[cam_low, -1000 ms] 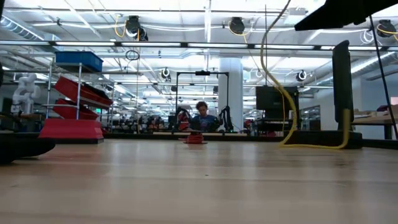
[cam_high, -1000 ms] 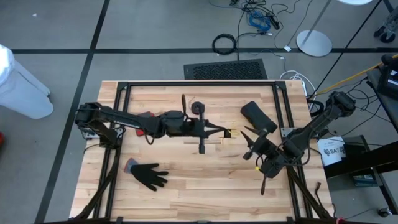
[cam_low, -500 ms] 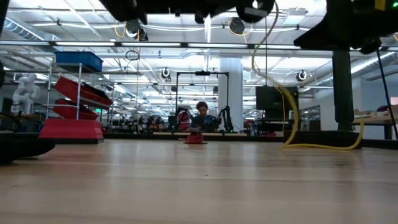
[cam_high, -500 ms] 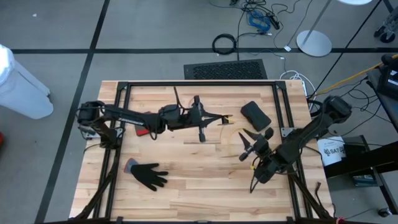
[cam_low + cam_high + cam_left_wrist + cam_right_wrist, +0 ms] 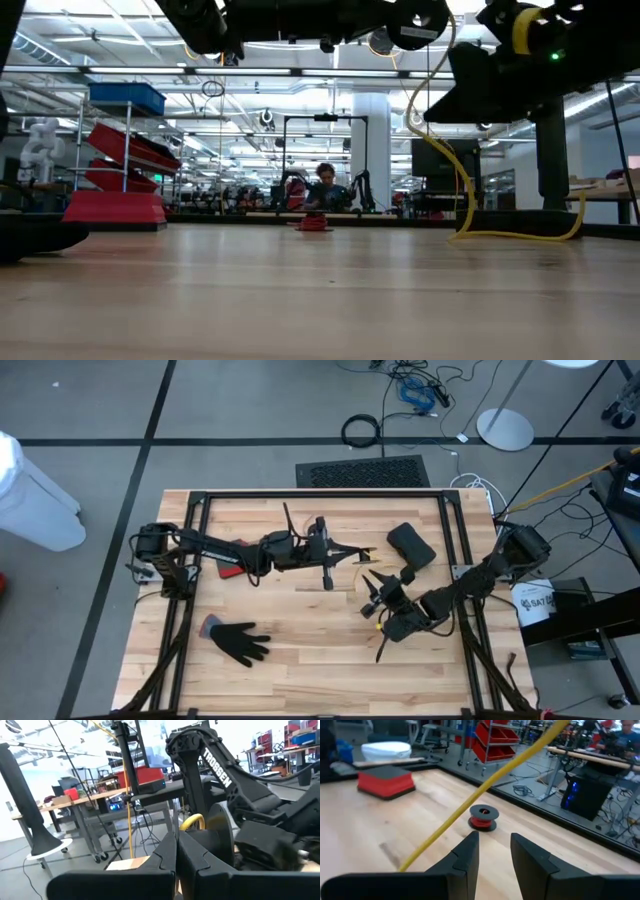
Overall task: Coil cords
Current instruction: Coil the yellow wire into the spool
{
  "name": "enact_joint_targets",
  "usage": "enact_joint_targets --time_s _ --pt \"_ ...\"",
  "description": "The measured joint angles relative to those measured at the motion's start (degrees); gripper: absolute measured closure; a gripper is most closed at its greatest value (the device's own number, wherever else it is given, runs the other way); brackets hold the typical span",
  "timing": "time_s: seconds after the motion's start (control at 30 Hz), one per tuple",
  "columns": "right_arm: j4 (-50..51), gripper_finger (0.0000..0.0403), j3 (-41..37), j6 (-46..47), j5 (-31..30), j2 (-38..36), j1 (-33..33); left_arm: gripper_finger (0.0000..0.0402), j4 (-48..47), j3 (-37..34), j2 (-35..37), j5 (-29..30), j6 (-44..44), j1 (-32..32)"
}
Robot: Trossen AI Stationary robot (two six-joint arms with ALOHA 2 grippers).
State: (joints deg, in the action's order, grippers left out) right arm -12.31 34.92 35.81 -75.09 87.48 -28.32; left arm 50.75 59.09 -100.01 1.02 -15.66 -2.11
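The yellow cord hangs from high above the table in a long curve. Its lower stretch lies on the wood. My left gripper reaches level over the table's middle and is shut on the rim of the cord's black spool. My right gripper is open just nearer than the left gripper, pointing toward the table's left. In the right wrist view the cord runs slanting past the outer side of one finger, not between the two. My left gripper pinches the black spool's rim between its two fingers, which come in level from the table's left. The shut fingertips hide the contact, and the black spool with yellow cord on it shows just beyond them. The cord hangs slack from there to the table.
A black glove lies near the front left and a black pouch at the back right. A small red spool, a red block and a camera post are on the table. A black frame edges the table.
My left gripper has gone down and a little toward the far edge, staying shut. My right gripper has sunk and moved toward the table's left, closer to the hanging cord, rolling as it went. The cord's hanging part has shifted while its lower stretch stays on the table.
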Motion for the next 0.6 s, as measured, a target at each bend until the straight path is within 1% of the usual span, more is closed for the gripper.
enact_joint_targets --time_s 0.07,0.2,0.3,0.4,0.43,0.47,0.53,0.6 --pt "-0.75 0.0301 0.0 1.26 0.31 -0.07 0.69 0.0401 0.34 0.0 -0.02 -0.13 -0.04 -0.02" --pt "-0.6 0.0296 -0.04 3.68 2.85 -0.04 1.81 0.0401 0.55 0.0 -0.02 -0.96 -0.27 -0.22" --pt "-0.34 0.0289 -1.1 3.99 3.6 -0.04 2.17 0.0401 0.57 0.0 -0.01 -1.02 -1.18 -0.53" --pt "4.34 0.028 -2.39 4.59 5.52 -0.06 2.45 0.0401 0.04 0.0 0.0 -1.01 -1.2 -0.93" --pt "7.71 0.0278 -2.93 7.11 6.23 -0.04 2.56 0.0401 -0.18 0.0 -0.01 -1.01 -1.19 -1.11" --pt "11.1 0.0275 -3.54 11.63 6.54 -0.04 2.74 0.0401 -0.6 0.0 0.0 -1.01 -1.2 -1.24" --pt "16.23 0.027 -5.33 23.23 6.54 -0.04 3.08 0.0401 -1.06 0.0 0.0 -1.03 -1.2 -1.58" --pt "17.87 0.0267 -8.04 34.59 6.5 -0.04 3.16 0.0401 -1.2 0.0 0.0 -1.01 -1.2 -1.96"
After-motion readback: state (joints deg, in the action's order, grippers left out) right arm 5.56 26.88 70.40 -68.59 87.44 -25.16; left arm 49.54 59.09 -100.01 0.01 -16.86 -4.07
